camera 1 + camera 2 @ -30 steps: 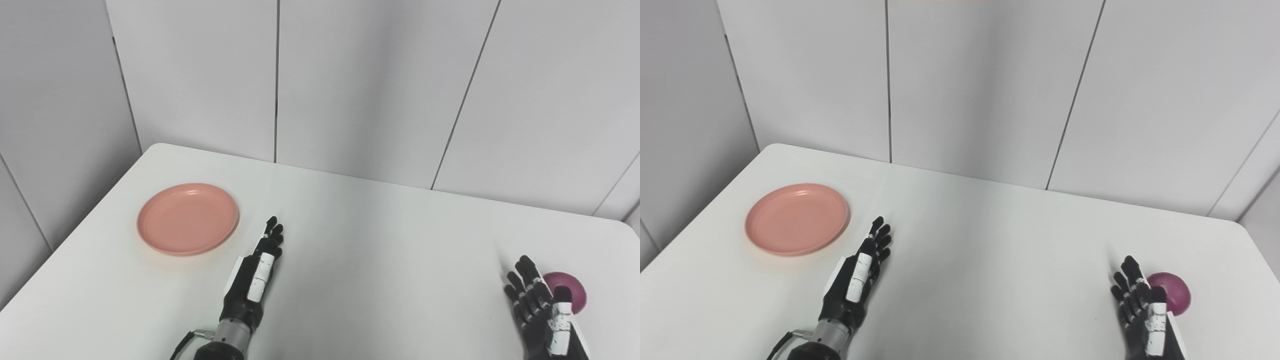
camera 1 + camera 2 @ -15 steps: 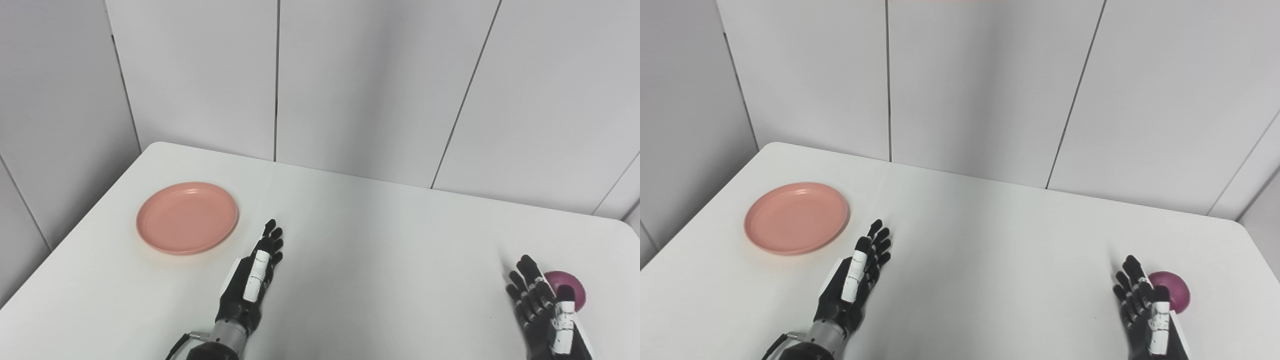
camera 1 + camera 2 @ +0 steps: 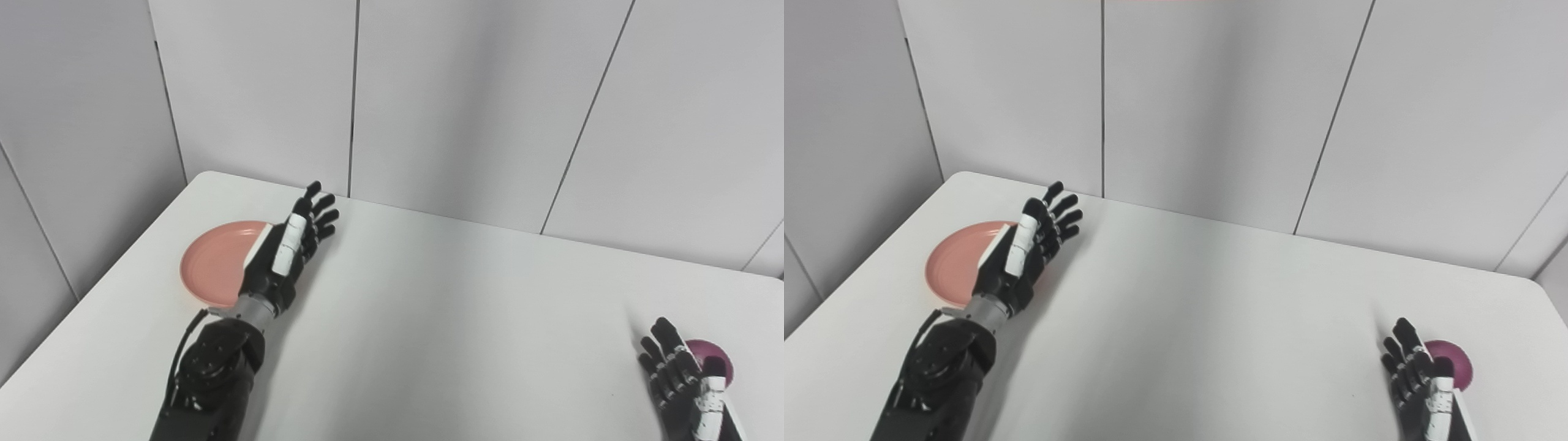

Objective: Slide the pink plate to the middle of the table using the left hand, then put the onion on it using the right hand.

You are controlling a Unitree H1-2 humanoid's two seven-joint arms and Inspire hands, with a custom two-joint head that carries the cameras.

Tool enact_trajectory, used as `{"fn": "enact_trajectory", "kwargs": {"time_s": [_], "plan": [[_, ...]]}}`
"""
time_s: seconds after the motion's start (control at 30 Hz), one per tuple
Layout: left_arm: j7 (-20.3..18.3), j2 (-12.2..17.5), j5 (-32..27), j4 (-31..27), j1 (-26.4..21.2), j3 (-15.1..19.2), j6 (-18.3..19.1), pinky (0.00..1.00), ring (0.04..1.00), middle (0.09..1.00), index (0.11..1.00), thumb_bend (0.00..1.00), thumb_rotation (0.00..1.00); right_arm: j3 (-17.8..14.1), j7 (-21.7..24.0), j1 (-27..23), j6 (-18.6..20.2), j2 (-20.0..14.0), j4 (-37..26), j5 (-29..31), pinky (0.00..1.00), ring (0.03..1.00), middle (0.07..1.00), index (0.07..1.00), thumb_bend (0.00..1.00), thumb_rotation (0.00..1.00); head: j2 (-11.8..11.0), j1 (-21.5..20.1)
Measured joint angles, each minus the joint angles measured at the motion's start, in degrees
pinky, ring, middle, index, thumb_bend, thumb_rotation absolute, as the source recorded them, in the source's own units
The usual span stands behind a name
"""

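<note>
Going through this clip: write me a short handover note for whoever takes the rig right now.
Left hand: open, fingers spread, holding nothing, raised in front of the pink plate's right part; contact cannot be told.
Right hand: open, empty, beside the onion, near right.
Pink plate: at the table's far left, not yet slid.
Done: nothing.
Left: slide the plate to the middle, then put the onion on it.

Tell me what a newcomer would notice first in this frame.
Probably the black left hand, fingers spread, raised over the right side of the pink plate at the table's far left. Next, the purple onion near the right edge, partly hidden behind the open right hand. Whether the left hand touches the plate cannot be told.
</note>
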Motion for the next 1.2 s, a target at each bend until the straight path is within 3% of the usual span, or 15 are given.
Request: {"fn": "enact_trajectory", "kwargs": {"time_s": [0.2,0.33,0.57,0.7,0.8,1.2], "plan": [[0.5,2.8,-1.1,0.3,-5.8,4.0,0.0,0.86,0.884,0.919,0.977,1.00,0.95,-0.2,0.3,-0.2,-1.0,-0.3,0.7,0.1,1.00,0.981,0.981,0.960,0.81,0.99,-0.4,0.7],[0.4,7.1,-1.1,5.6,-9.3,6.6,-1.1,0.82,0.870,0.911,0.976,1.00,0.94,-0.3,0.6,-0.3,-1.1,-0.3,0.7,0.2,1.00,0.975,0.973,0.958,0.82,0.99,-0.3,1.2],[0.9,11.5,-0.1,17.9,-11.2,10.1,-9.0,0.80,0.865,0.906,0.962,1.00,0.92,-0.7,0.7,-0.5,-1.1,-0.8,1.5,0.2,1.00,0.972,0.967,0.942,0.88,0.96,-0.1,1.5],[1.8,13.6,0.3,24.4,-11.9,12.0,-13.2,0.81,0.856,0.890,0.952,1.00,0.91,-0.7,1.0,-0.7,-1.1,-1.1,2.0,0.2,1.00,0.979,0.975,0.952,0.87,0.97,0.1,1.8],[2.3,15.3,0.2,28.1,-12.8,13.4,-14.6,0.81,0.854,0.891,0.949,1.00,0.90,-0.8,1.0,-0.7,-1.1,-1.1,2.1,0.2,1.00,0.970,0.969,0.945,0.87,0.97,0.3,1.8],[3.4,16.4,0.2,34.4,-13.0,14.5,-16.3,0.81,0.864,0.888,0.948,1.00,0.91,-0.9,1.0,-0.6,-1.1,-1.1,2.0,0.1,1.00,0.969,0.964,0.937,0.87,0.97,0.4,1.8]]}}
